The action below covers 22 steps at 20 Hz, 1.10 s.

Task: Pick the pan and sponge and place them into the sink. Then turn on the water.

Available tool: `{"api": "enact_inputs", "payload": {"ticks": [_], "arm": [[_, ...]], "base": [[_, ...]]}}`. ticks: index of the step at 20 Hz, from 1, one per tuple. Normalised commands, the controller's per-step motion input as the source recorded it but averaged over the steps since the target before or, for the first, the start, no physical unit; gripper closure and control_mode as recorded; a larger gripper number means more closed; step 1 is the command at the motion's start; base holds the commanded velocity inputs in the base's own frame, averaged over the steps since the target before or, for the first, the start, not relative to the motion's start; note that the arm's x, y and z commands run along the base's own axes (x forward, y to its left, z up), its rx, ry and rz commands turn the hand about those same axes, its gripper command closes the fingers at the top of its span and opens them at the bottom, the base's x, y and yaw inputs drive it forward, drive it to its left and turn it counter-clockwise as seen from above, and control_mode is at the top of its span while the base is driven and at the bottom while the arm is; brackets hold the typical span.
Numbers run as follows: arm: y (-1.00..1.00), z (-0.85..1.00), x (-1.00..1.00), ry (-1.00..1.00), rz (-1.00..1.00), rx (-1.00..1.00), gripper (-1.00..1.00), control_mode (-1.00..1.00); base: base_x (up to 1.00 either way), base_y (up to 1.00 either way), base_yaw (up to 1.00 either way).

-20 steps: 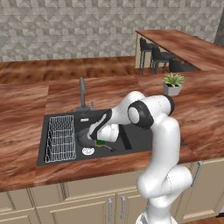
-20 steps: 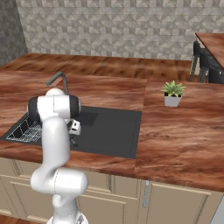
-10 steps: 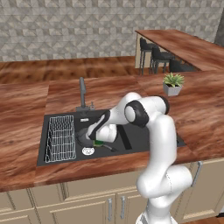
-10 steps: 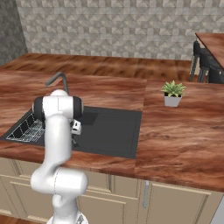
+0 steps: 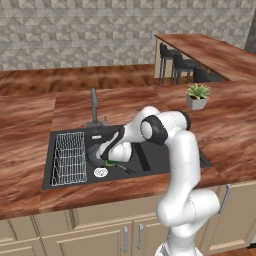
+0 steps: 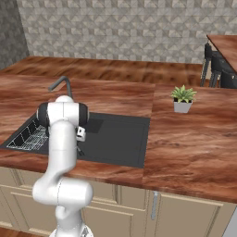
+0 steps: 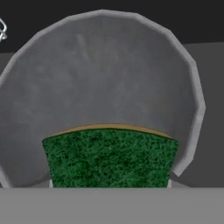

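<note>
One sponge [image 7: 109, 157] at gripper [image 5: 106, 158], prob. over pan [image 7: 105, 78].

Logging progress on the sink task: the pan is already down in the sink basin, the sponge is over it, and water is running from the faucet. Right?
Not quite. The faucet is dry: the left base view shows no stream below it. The rest holds: the pan lies in the sink basin, and the hand view shows the sponge over it.

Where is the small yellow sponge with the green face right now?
The sponge sits at the gripper, directly over the round grey-black pan inside the black sink, right of the wire rack.
</note>
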Motion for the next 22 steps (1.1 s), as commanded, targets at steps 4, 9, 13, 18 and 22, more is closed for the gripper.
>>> {"api": "enact_inputs", "payload": {"ticks": [4,9,13,18,22], "arm": [[0.11,-0.16,0.09,0.00,0.00,0.00,-1.00,-1.00],[0.03,0.08,-0.07,-0.05,0.00,0.00,-1.00,-1.00],[0.07,0.12,-0.04,-0.05,0.00,-0.01,-1.00,-1.00],[0.05,0.12,-0.01,-0.04,0.00,-0.01,-1.00,-1.00],[0.00,0.15,0.00,-0.06,0.00,0.00,-1.00,-1.00]], "base": [[0.00,0.00,0.00],[0.00,0.00,0.00],[0.00,0.00,0.00],[0.00,0.00,0.00],[0.00,0.00,0.00]]}}
